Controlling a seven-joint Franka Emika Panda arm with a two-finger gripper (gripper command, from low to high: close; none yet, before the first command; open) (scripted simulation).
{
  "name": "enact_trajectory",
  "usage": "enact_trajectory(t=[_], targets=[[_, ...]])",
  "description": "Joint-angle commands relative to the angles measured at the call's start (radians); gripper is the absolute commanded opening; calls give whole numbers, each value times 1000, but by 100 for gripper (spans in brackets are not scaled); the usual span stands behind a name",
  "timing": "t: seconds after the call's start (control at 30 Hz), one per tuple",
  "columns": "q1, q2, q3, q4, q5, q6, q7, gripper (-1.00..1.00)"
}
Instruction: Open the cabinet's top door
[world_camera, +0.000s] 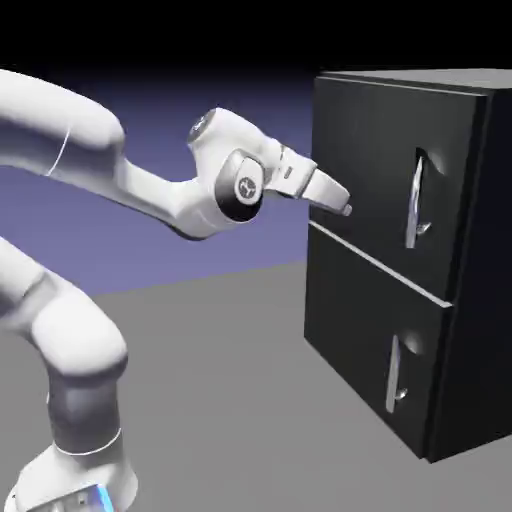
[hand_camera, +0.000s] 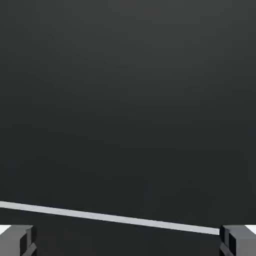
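The black cabinet (world_camera: 400, 250) stands at the exterior view's right, both doors closed. Its top door (world_camera: 370, 160) carries a vertical silver handle (world_camera: 415, 200) near its right side. My gripper (world_camera: 343, 205) points at the lower left part of the top door, just above the pale seam between the doors, well left of the handle. It is open and holds nothing. In the hand view the black door panel (hand_camera: 128, 100) fills the picture, the pale seam (hand_camera: 115, 217) crosses low, and the two grey fingertips (hand_camera: 17, 240) sit far apart at the bottom corners.
The lower door (world_camera: 365, 340) has its own silver handle (world_camera: 395, 385). The grey floor (world_camera: 220, 400) spreads between the robot base and the cabinet.
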Motion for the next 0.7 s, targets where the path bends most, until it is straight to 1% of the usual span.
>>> enact_trajectory(t=[0.0, 0.67], targets=[[14, -7, -17, 7, -44, -2, 31, 100], [302, -149, -352, 142, -913, -49, 651, 100]])
